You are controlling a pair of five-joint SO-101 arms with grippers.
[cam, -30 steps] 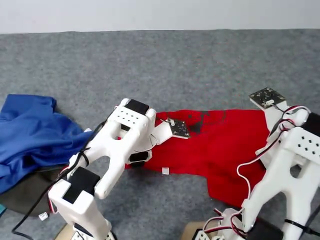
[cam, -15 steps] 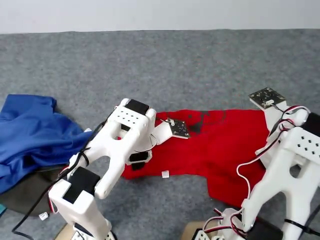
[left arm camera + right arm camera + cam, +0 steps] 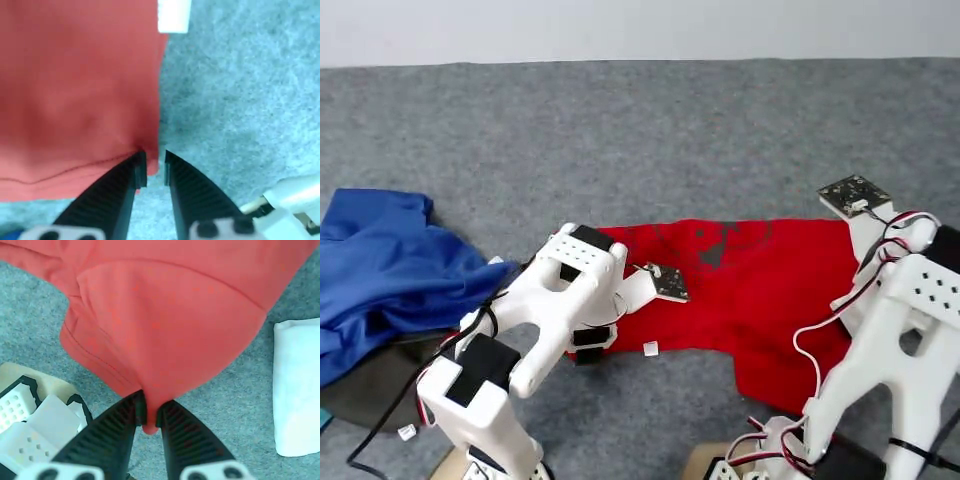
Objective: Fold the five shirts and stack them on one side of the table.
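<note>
Red shirt (image 3: 760, 290) (one edge pinched) on grey table (image 3: 620, 130)

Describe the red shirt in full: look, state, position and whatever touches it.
The red shirt is soft knit-looking cloth, lying mostly flat on the grey carpeted table, spread sideways between the two arms. A dark print marks its far middle, and a small white tag sits at its near edge. The left gripper is slightly open at a hemmed edge; the right gripper pinches a rounded fold, probably a sleeve.

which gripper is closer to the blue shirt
Left. The left gripper is slightly open at the red shirt's end nearest the blue shirt; the right gripper pinches its far end, farther away.
</note>
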